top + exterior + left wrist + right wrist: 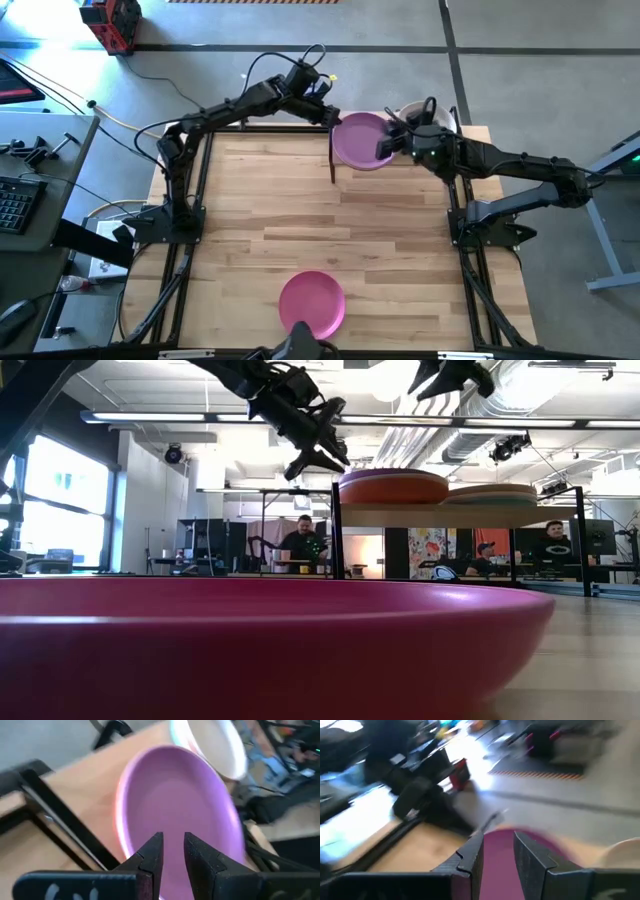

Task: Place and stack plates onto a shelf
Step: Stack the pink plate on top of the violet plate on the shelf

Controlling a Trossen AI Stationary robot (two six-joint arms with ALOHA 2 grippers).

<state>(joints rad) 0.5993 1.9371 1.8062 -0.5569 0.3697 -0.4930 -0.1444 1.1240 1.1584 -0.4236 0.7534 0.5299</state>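
Observation:
A purple plate lies on top of an orange plate, at the left of the shelf by the table's far edge. Beside it on the shelf rests an off-white plate on a second low stack. A magenta plate lies flat at the table's near edge. My left gripper hovers above the purple plate's left rim, narrowly open with nothing between its fingers. My right gripper hangs over that plate's right rim, well above it, also narrowly open.
Bare wooden tabletop stretches between the shelf and the near magenta plate. The shelf's black post stands at its left corner. People sit at desks in the room behind the table.

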